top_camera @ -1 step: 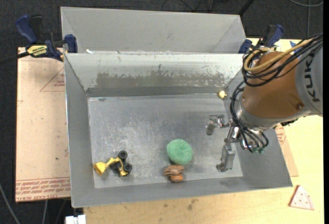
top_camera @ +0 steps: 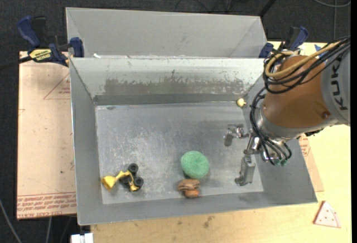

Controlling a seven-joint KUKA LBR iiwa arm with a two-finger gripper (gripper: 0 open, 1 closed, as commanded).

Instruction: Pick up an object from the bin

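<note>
My gripper hangs low over the right part of the bin floor, open, with one fingertip toward the back and the other toward the front. Bare floor lies between the fingers. A round green pad-like thing lies to the left of the gripper, apart from it. Just in front of the green thing, by the front wall, sits a small brown lump.
A yellow and black toy lies in the front left corner. A tiny yellowish ball sits at the foot of the back wall on the right. The arm's orange cover and cables overhang the bin's right side.
</note>
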